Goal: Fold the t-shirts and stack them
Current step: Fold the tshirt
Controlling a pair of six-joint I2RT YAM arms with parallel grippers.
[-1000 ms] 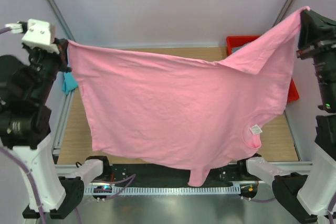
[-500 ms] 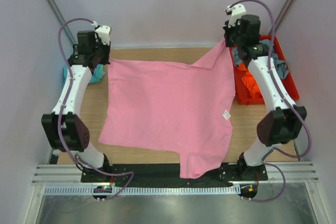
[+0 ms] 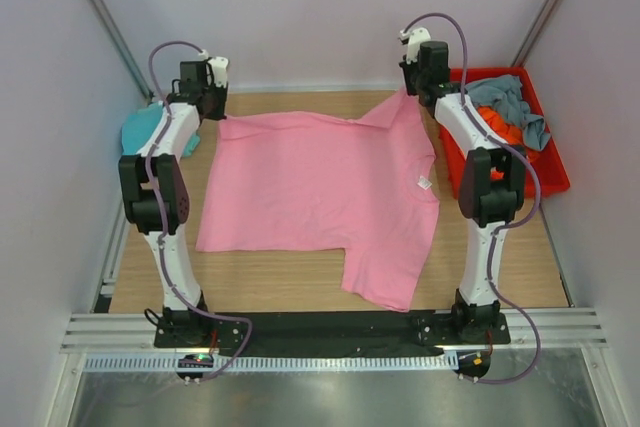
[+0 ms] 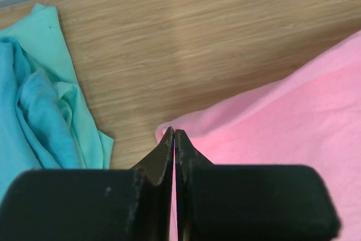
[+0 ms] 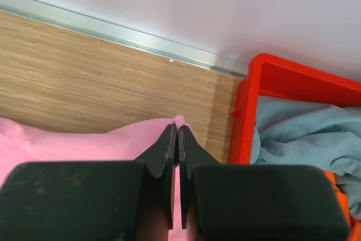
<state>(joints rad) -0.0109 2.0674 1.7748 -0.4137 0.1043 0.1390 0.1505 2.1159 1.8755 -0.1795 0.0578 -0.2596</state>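
Observation:
The pink t-shirt's near part lies spread on the wooden table, its far edge held up off it, one sleeve hanging toward the near edge. My left gripper [image 3: 213, 112] is shut on its far left corner [image 4: 225, 134]; the black jaws [image 4: 174, 136] pinch pink cloth. My right gripper [image 3: 413, 90] is shut on its far right corner [image 5: 84, 142], jaws [image 5: 177, 131] closed on the cloth tip. The teal t-shirt [image 3: 150, 129] lies crumpled at the far left, and shows in the left wrist view [image 4: 39, 100]. The grey-blue t-shirt [image 3: 510, 102] and orange t-shirt [image 3: 508, 137] sit in the bin.
A red plastic bin [image 3: 552, 172] stands at the far right, its rim close to my right gripper in the right wrist view [image 5: 248, 117]. The back wall and a metal rail [image 5: 113, 29] run just behind both grippers. Bare wood [image 3: 520, 257] shows at the right front.
Both arms have carried the pink shirt from held up in the air down and away to the table's far side. Its near part now lies on the table, its far edge still held up, gripped at both far corners.

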